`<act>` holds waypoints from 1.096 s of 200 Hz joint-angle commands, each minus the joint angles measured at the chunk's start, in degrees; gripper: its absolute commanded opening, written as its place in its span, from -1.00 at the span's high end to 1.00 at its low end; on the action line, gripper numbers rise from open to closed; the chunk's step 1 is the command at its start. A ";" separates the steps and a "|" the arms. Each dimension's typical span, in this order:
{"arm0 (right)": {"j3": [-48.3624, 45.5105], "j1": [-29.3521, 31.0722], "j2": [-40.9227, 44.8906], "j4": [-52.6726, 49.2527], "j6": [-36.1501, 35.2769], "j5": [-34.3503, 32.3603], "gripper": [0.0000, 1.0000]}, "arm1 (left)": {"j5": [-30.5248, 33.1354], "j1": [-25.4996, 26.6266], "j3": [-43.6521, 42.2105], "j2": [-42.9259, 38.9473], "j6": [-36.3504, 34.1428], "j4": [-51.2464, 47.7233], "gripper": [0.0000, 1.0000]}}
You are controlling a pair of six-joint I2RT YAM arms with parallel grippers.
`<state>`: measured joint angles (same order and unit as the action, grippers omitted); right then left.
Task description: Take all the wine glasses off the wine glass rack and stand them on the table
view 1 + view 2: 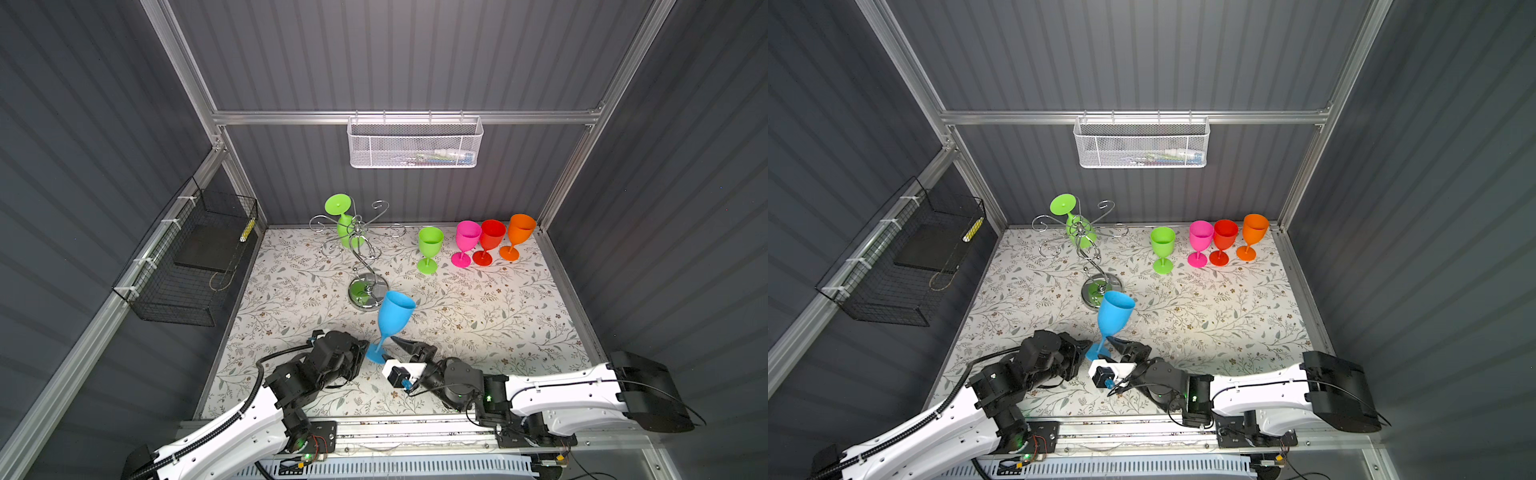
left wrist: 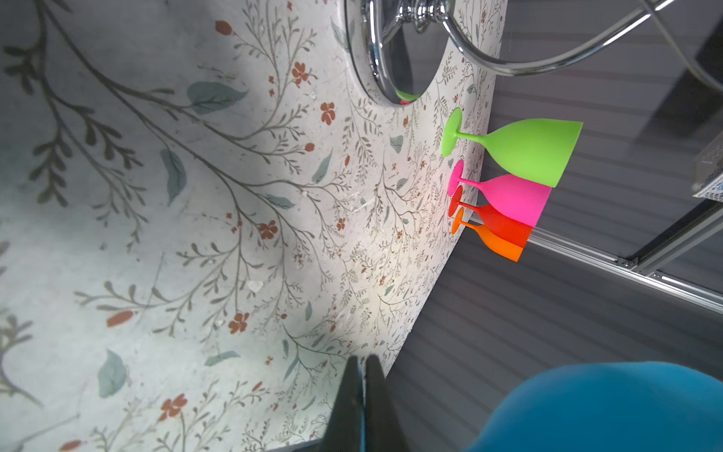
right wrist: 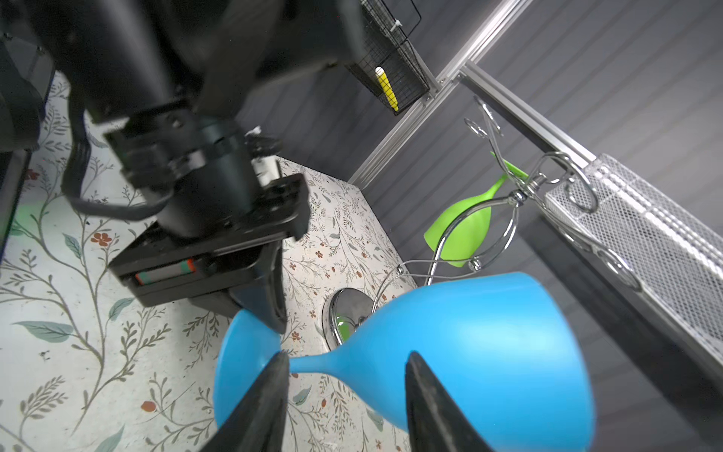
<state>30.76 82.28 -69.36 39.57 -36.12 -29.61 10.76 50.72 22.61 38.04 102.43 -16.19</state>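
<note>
Left gripper [image 1: 365, 347] is clamped on the foot of the blue wine glass [image 1: 395, 311]; right gripper [image 3: 346, 362] is held open about its stem. That thin pinch could be lost.

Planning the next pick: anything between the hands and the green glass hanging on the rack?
Yes. The blue glass: left hand shut on its foot, open right hand around its stem. Past it, stem and near arms of the wine glass rack stand before the green glass on the far side.
</note>
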 commanded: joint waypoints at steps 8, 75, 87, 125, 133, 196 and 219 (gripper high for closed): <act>2.47 -0.06 4.85 -12.81 10.30 0.13 -0.05 | 0.72 0.00 -3.10 -1.15 -6.61 6.80 1.00; 19.16 -10.75 14.15 -51.23 35.28 12.77 -0.03 | -1.02 -0.90 -11.42 1.84 -14.04 25.52 1.00; 22.07 -13.52 14.43 -55.95 38.93 16.16 -0.02 | -0.76 -0.98 -11.97 2.66 -15.95 27.71 1.00; 31.18 -20.71 12.02 -68.07 48.02 26.90 0.02 | 0.13 -1.15 -15.03 4.64 -18.66 35.22 1.00; 33.17 -21.65 10.97 -70.08 49.22 28.72 0.03 | 0.20 -1.22 -15.52 5.21 -18.85 36.78 1.00; 40.65 -22.87 2.18 -75.68 54.94 33.48 0.12 | 0.57 -1.15 -17.01 6.94 -20.96 42.95 1.00; 41.20 -22.78 0.19 -74.44 56.33 36.26 0.13 | 0.83 -1.20 -17.34 6.83 -21.13 43.43 1.00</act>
<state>70.46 59.61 -67.68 -33.58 17.06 2.39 10.55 49.89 6.22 45.15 83.09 24.25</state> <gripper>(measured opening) 0.438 0.056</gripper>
